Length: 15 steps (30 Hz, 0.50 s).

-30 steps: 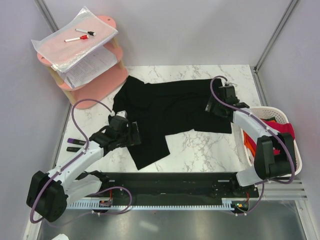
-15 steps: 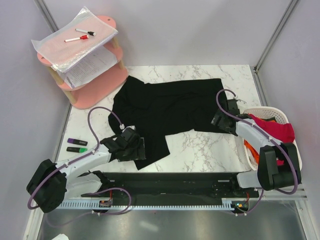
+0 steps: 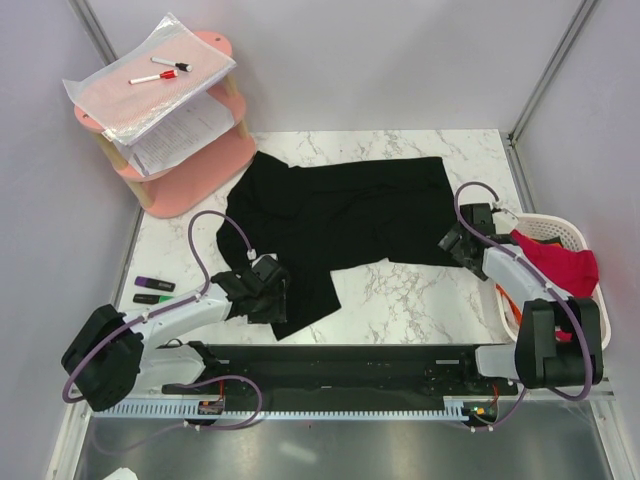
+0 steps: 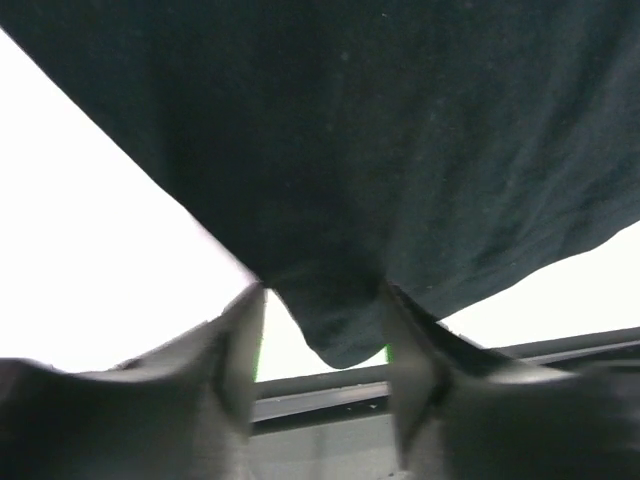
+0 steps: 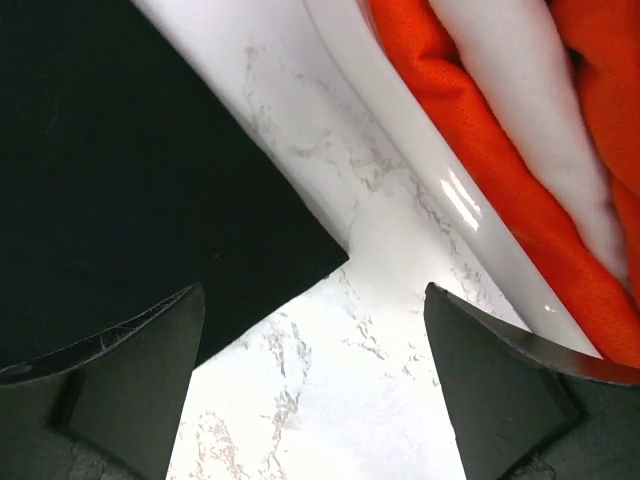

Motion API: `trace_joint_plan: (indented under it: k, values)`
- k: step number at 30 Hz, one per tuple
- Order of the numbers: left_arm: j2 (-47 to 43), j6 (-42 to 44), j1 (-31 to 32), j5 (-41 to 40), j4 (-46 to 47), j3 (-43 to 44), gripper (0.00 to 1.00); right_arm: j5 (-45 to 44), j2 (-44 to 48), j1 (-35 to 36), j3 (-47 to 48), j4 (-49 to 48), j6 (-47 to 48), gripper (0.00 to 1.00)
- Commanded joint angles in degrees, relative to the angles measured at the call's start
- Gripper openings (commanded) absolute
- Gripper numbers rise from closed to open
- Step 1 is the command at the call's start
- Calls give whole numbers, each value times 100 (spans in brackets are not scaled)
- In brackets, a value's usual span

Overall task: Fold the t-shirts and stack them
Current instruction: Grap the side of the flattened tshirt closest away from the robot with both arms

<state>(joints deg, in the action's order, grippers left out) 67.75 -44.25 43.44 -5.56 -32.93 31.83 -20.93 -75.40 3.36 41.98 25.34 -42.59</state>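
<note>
Matte black t-shirt (image 3: 340,210) sprawls rumpled across the marble table (image 3: 400,290).
Left gripper (image 3: 268,297) straddles its soft rounded hem corner, jaws apart; right gripper (image 3: 453,240) gapes wide over its square corner, beside the white basket (image 3: 560,232).

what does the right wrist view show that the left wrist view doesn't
Only the right wrist view: the white basket's rim with orange cloth against it, and the right gripper open wide over a square corner of the black t-shirt. Only the left wrist view: the left gripper, jaws either side of a rounded corner of that shirt without pinching it, and a dark rail beyond. Both: the black t-shirt on the pale table, and open jaws.
</note>
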Motion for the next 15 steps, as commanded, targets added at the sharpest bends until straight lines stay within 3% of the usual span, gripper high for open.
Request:
trace_joint_plan:
  k: [1,3,4,5,13,15]
  values:
    - [46,-242,68,161,6,-37,39,-175,-150,-309,12,-91,-188,98]
    - [2,-268,68,126,-12,-63,21,-79,-361,-493,-5,-231,-215,98]
    - [-24,-277,68,134,-21,-63,7,-52,-440,-537,-23,-266,-232,98]
    - [-51,-295,59,117,-38,-81,2,0,-589,-555,-23,-293,-250,98]
    - [-472,-435,59,46,-161,-265,2,159,-1240,-573,30,-741,-355,95]
    - [-552,-462,59,3,-214,-274,2,238,-1320,-573,21,-864,-338,69]
